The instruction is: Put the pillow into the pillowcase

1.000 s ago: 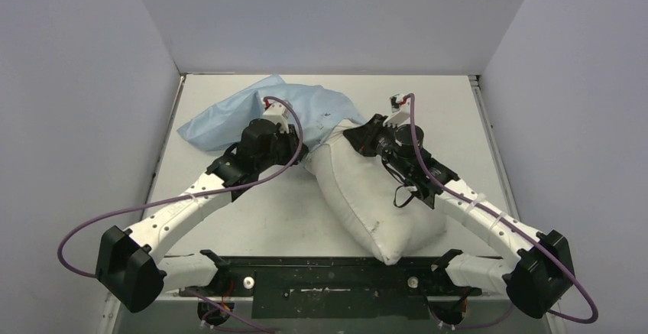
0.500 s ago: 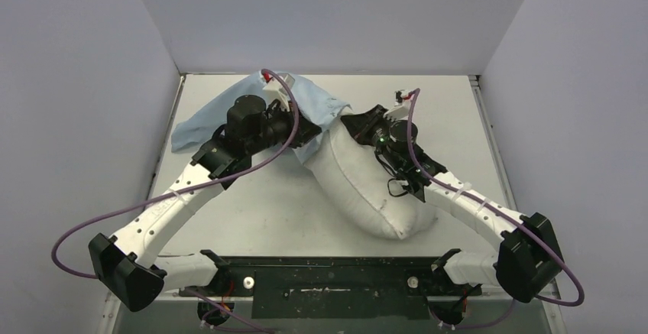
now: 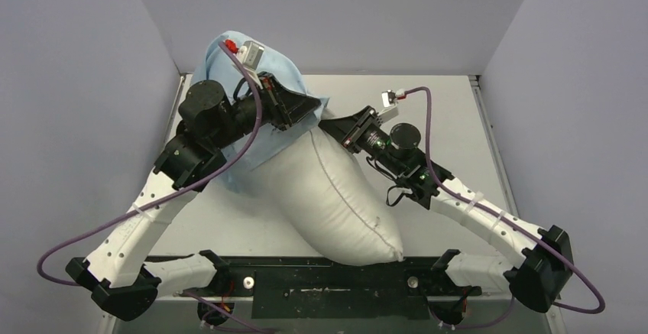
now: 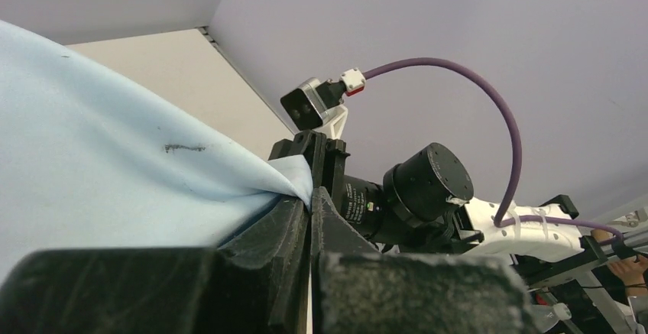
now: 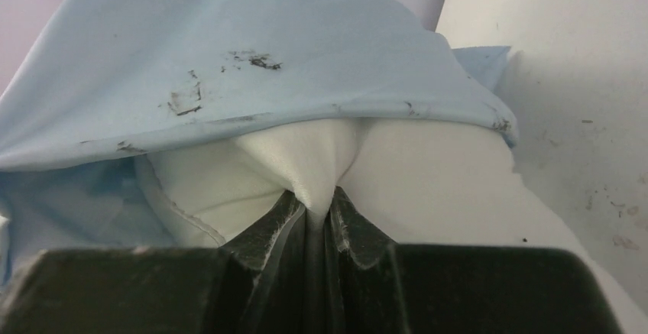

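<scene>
The off-white pillow lies slanted from the table's middle to the near edge; its far corner sits under the mouth of the light-blue pillowcase. My left gripper is shut on the pillowcase's edge and holds the cloth raised at the back left. My right gripper is shut on a pinch of the pillow's fabric at its far corner, just below the pillowcase's rim. The two grippers are close together. The pillow's tag is out of view.
Grey walls close the white table on the left, back and right. The black mounting frame runs along the near edge, touching the pillow's near corner. Purple cables loop off both arms.
My left gripper has lifted the pillowcase up, off the table. My right gripper has pushed the pillow's far corner left toward the raised opening; the pillow swung with it.
</scene>
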Action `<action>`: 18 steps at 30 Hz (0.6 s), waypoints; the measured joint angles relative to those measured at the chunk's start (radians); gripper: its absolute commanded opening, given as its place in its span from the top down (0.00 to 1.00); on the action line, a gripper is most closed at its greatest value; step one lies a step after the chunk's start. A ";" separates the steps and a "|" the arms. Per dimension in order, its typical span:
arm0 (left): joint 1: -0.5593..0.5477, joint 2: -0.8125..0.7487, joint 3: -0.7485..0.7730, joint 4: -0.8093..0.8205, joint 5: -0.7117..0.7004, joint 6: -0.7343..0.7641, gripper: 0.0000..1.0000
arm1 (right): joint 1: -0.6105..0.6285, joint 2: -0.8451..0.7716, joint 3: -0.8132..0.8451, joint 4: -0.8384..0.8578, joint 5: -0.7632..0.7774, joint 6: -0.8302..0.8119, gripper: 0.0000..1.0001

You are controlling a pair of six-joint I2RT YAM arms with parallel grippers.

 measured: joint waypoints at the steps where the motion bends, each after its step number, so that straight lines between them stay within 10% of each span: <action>1: 0.000 -0.011 -0.009 0.004 -0.005 0.000 1.00 | 0.000 0.002 0.000 -0.011 -0.011 0.000 0.89; 9: 0.013 -0.039 -0.298 0.013 -0.118 0.044 1.00 | -0.130 0.132 -0.040 -0.037 -0.076 -0.063 0.69; 18: 0.132 0.248 -0.243 0.042 -0.088 0.119 1.00 | -0.380 0.365 0.083 -0.126 -0.181 -0.227 0.08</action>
